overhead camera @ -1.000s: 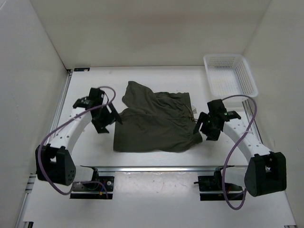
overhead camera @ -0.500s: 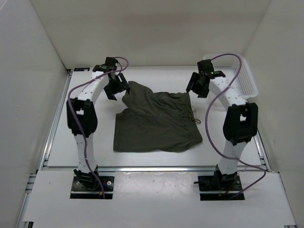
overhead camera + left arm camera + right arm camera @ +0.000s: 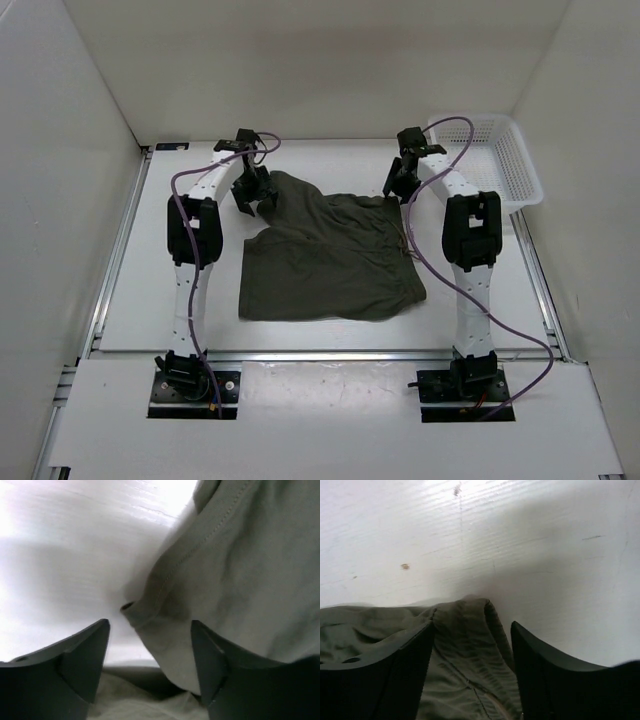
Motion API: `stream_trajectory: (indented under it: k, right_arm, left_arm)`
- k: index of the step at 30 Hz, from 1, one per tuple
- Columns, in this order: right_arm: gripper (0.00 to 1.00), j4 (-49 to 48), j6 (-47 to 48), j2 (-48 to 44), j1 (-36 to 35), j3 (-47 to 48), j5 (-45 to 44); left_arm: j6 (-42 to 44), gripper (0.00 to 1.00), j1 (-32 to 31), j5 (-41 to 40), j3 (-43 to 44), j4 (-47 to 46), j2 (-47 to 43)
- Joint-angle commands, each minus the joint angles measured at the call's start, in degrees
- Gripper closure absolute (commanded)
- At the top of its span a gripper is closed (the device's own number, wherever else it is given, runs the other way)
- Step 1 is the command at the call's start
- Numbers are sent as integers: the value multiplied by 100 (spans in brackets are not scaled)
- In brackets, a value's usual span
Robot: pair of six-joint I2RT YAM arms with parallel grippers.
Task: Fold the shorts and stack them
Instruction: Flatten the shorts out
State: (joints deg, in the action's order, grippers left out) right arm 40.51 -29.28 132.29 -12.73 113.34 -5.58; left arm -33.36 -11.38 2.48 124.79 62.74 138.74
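The dark olive-green shorts [image 3: 330,260] lie spread on the white table, partly folded over themselves. My left gripper [image 3: 255,205] is open just above the far left corner of the shorts; in the left wrist view a hemmed corner [image 3: 150,605] lies between the open fingers [image 3: 85,655]. My right gripper [image 3: 393,192] is open at the far right corner, the waistband end. In the right wrist view the gathered waistband corner [image 3: 470,630] lies between the open fingers [image 3: 545,670]. Neither gripper holds anything.
A white plastic basket [image 3: 487,160] stands at the back right corner, close behind the right arm. White walls enclose the table on the left, back and right. A metal rail [image 3: 320,354] runs along the near edge.
Both arms have stretched from beside the shorts' near half out to the far corners. The grippers now sit low over the cloth there. The shorts have not moved.
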Motion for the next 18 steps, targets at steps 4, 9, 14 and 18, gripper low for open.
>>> stream_trajectory:
  k: [4, 9, 14, 18]
  right_arm:
    - [77, 115, 89, 183, 25, 293, 355]
    - [100, 115, -95, 26, 25, 356, 181]
    - [100, 115, -148, -309, 25, 356, -434]
    - [100, 63, -254, -528, 25, 303, -768]
  left_arm:
    - [120, 57, 74, 585, 90, -270, 39]
    - [67, 90, 232, 701, -86, -333, -206]
    - [207, 90, 442, 420, -472, -394, -961]
    - [348, 90, 575, 420, -824, -394, -1445]
